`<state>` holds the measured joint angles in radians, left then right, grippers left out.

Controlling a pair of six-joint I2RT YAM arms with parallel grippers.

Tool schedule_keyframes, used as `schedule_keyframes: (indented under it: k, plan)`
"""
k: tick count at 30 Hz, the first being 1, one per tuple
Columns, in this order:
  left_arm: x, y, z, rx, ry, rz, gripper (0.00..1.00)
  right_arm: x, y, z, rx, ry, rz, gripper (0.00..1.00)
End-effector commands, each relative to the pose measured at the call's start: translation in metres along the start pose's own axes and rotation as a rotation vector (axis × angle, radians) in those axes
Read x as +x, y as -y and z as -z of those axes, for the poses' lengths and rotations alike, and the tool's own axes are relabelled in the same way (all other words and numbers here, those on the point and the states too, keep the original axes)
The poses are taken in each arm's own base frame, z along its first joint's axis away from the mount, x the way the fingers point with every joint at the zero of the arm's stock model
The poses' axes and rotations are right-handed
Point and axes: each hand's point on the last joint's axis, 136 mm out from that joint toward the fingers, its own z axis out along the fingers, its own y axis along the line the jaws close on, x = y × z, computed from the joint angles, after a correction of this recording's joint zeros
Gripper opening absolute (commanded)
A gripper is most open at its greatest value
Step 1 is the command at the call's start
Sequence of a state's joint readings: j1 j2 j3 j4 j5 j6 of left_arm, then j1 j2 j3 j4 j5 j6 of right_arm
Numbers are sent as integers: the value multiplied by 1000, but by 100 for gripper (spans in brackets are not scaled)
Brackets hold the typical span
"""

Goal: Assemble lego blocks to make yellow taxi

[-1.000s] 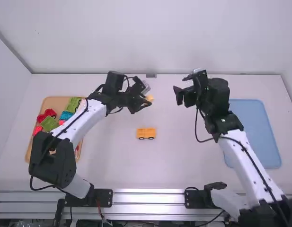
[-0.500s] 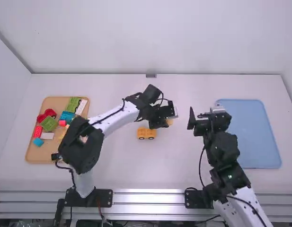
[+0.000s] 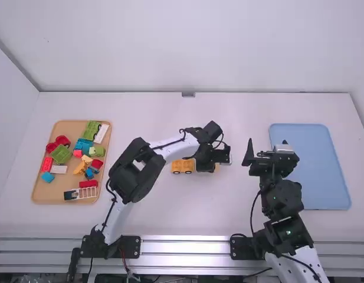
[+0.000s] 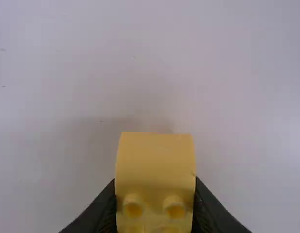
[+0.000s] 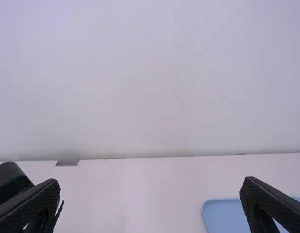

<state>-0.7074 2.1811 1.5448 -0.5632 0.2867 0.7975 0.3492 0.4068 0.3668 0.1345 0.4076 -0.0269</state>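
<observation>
**Taxi in parts: one gripped, one standing**

High view: wheeled block (image 3: 183, 165), stood on table (image 3: 152, 215); left gripper (image 3: 215, 163) held near it. Assorted blocks (image 3: 62, 154), kept on tan tray (image 3: 38, 187).
Left wrist view: studded yellow block (image 4: 154, 162), clamped between left gripper's fingers.
Right wrist view: right gripper (image 3: 270, 155), fingers spread apart; blue tray (image 5: 222, 213) partly seen.

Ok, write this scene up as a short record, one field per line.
left pincer: closed on a yellow curved block
yellow wheeled block: on the table, wheels toward the camera side
gap between the two yellow blocks: held one is right beside the wheeled one in the high view; contact cannot be told
right pincer: open, holding nothing
tan tray: left side, carrying mixed coloured blocks
blue tray: right side
</observation>
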Motion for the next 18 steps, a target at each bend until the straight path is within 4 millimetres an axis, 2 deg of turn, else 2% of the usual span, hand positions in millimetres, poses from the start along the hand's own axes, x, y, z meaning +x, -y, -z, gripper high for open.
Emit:
schedule_keyframes:
  k: [1,4,7,8,9,10,12,14,16,17,18]
  plan:
    - [0,-4,-2,-12,-9,-10,44,8,-1,-6,10,-23,6,98]
    - [1,-7,-3,-27,-9,-3,47,11,-3,-12,10,-34,13,99]
    - [5,-15,-6,-73,-21,15,61,16,-6,-20,11,-49,19,99]
    - [6,-15,-7,-75,-23,13,70,17,-7,-22,10,-53,21,98]
    - [6,-15,-7,-76,-27,12,73,17,-8,-22,9,-53,21,99]
    - [7,-17,-6,-87,-36,13,99,18,-9,-25,9,-54,23,99]
    - [8,-19,0,-91,-37,18,99,18,-10,-29,11,-51,21,99]
    - [4,-23,13,-84,2,33,99,17,-11,-30,9,-45,29,99]
    - [-4,-26,31,-73,68,46,99,16,-17,-30,-27,-40,74,98]
    - [-5,-33,47,-75,115,55,99,15,-24,-30,-73,-34,95,99]
    - [-5,-35,51,-77,127,58,99,15,-26,-30,-85,-32,100,99]
